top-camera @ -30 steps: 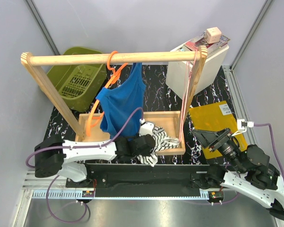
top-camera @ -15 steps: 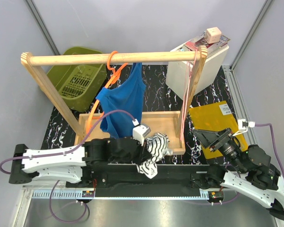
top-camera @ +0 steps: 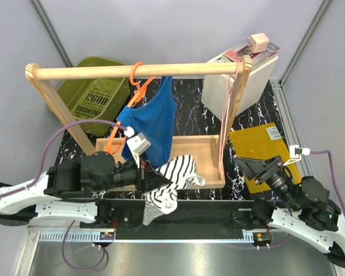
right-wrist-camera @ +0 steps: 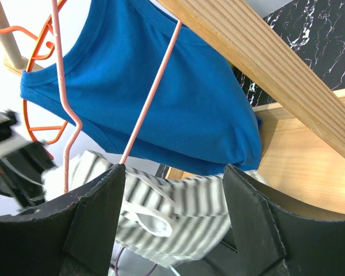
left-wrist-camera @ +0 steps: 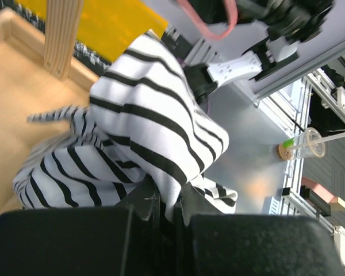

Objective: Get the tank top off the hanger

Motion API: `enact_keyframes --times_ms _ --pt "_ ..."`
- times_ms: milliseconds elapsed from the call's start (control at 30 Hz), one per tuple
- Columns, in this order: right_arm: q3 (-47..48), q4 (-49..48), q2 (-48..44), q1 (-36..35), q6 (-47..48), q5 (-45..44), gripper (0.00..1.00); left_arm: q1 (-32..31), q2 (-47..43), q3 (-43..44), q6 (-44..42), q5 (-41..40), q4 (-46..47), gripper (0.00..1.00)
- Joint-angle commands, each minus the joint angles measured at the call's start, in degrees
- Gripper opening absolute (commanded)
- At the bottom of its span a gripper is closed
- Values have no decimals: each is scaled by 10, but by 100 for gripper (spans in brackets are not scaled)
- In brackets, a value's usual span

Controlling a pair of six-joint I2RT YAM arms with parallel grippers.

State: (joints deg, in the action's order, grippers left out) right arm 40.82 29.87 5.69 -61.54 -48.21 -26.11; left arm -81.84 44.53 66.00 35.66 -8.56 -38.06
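Nearest, in front of the wooden rail [top-camera: 138, 71], the left gripper [left-wrist-camera: 167, 202] is clamped on the striped garment [top-camera: 171, 177]. The right gripper [right-wrist-camera: 173, 172] gapes wide, holding nothing. Under the rail, the tank top [top-camera: 150, 123] hangs on the hanger [top-camera: 136, 87]. The real work hasn't begun, I'd say: next, shed the stripes and take a blue strap.

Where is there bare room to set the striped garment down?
The right half of the wooden tray is bare, between the tank top and the pink hanger. The far part of the yellow mat is free too. Crowded: the tray's left end, where tank top, orange hanger and the left gripper holding the striped garment meet.
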Motion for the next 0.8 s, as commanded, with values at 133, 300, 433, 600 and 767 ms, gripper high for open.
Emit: enact_keyframes --times_ms 133,300,433,600,767 --pt "15 -2 2 1 0 -16 77 -2 88 280 -133 -51 -69 0" --pt "14 -2 0 0 2 -20 77 -2 172 475 -198 -87 -102 0" --pt "18 -2 0 1 3 -19 77 -3 231 575 -281 -162 -86 0" --pt "22 -2 5 1 7 -18 77 -2 277 627 -399 -211 42 0" --pt "29 -1 16 1 12 -18 77 -2 282 595 -566 -285 227 0"
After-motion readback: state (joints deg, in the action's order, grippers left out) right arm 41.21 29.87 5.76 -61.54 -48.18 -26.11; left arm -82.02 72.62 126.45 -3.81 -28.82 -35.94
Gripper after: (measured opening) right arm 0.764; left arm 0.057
